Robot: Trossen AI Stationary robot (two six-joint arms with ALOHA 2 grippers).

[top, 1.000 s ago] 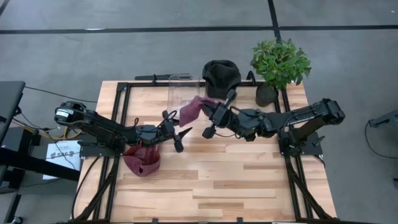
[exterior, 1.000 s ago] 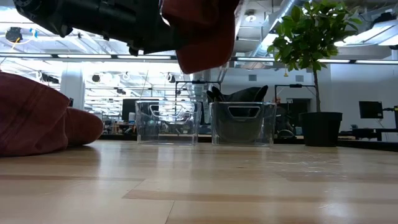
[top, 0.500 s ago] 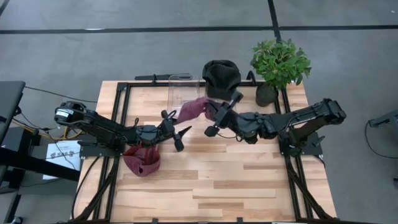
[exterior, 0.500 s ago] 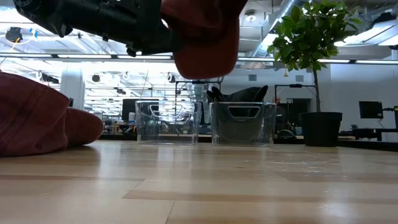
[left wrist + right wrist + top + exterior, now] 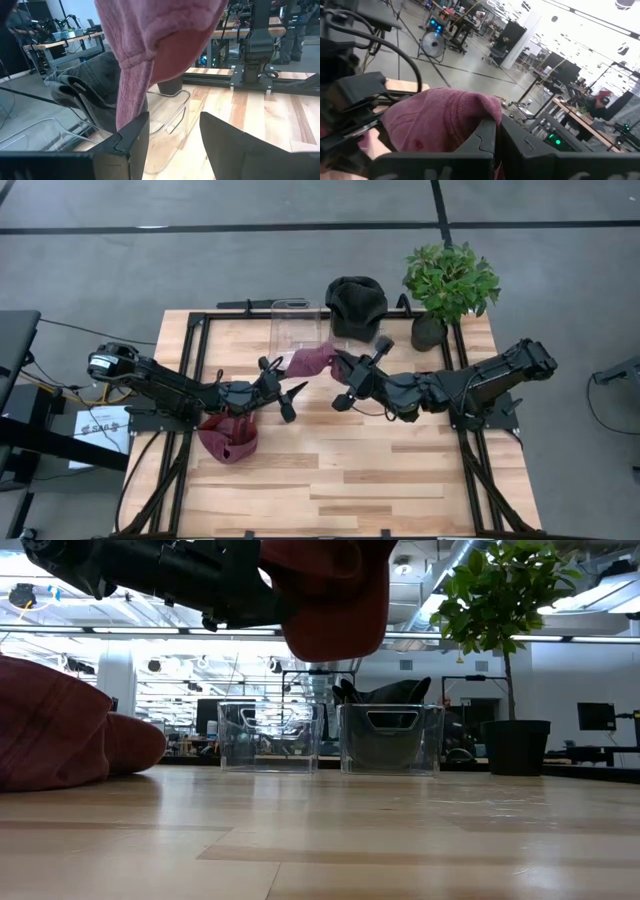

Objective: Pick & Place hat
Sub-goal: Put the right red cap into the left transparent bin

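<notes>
A maroon hat (image 5: 312,360) hangs in the air between my two grippers, above the table's middle; it also shows in the low view (image 5: 325,600). My right gripper (image 5: 336,364) is shut on it. My left gripper (image 5: 289,394) is open beside it. In the left wrist view the hat (image 5: 155,45) hangs just above my left gripper (image 5: 172,137); whether its edge touches a finger I cannot tell. A second maroon hat (image 5: 228,438) lies on the table near the left edge. A clear bin (image 5: 295,325) stands at the far edge. My right gripper pinches the maroon hat's edge (image 5: 470,117) between its two fingers (image 5: 485,137), coming level from the table's right. The hat is lifted clear of the table and droops away from the fingers toward my left gripper. How many layers it has does not show.
A second clear bin with a dark hat (image 5: 355,300) in it stands beside the first. A potted plant (image 5: 450,280) stands at the far right corner. A black frame (image 5: 200,340) runs along the table's sides. Bare wood (image 5: 380,470) lies toward the near edge.
My right gripper has shifted slightly toward the near edge with the hat. The hat has spread out flatter toward my left gripper. My left arm has kept still.
</notes>
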